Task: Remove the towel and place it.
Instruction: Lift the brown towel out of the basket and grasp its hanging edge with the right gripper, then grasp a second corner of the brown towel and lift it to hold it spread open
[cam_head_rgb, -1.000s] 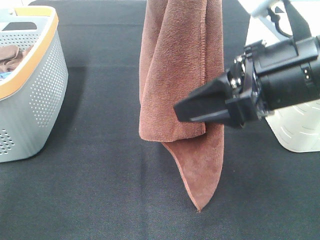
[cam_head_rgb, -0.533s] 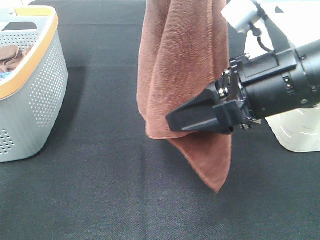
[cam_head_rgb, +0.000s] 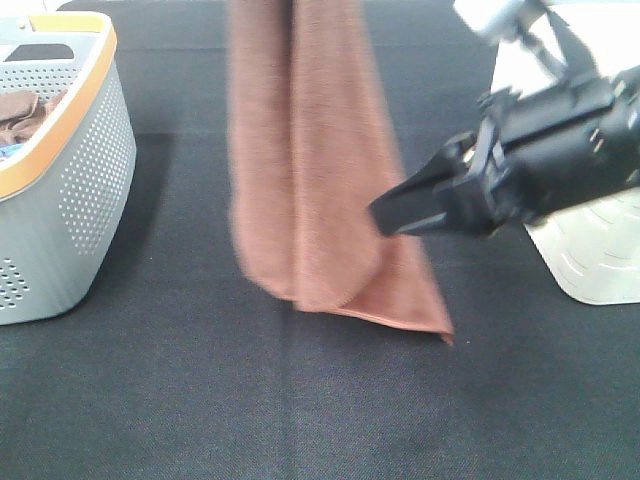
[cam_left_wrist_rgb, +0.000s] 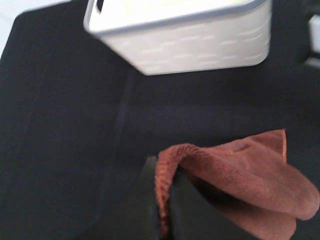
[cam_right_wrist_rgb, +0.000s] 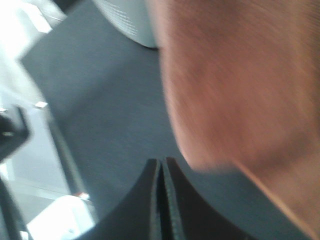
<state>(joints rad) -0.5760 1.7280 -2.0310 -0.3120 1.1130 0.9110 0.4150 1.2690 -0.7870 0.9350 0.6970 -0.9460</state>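
1. The towel (cam_head_rgb: 320, 180) hangs over the table (cam_head_rgb: 150, 400); the left gripper (cam_left_wrist_rgb: 164, 170) pinches its edge; the right gripper (cam_head_rgb: 380, 215) is at its side, jaws together, nothing seen between them.
2. Lower slowly; probably best to land the bottom hem first, then lay the rest flat; let the swing settle.
3. Against half a second ago: the towel has swung left; its dangling corner now sits higher; the right gripper has drawn back.

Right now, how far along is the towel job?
Done: the towel is lifted, hanging over the black table. In hand: the left gripper clamps its folded edge; the right gripper is shut beside it, holding nothing. Left: setting it down; it lies neither on the table nor in the grey basket or white bin.
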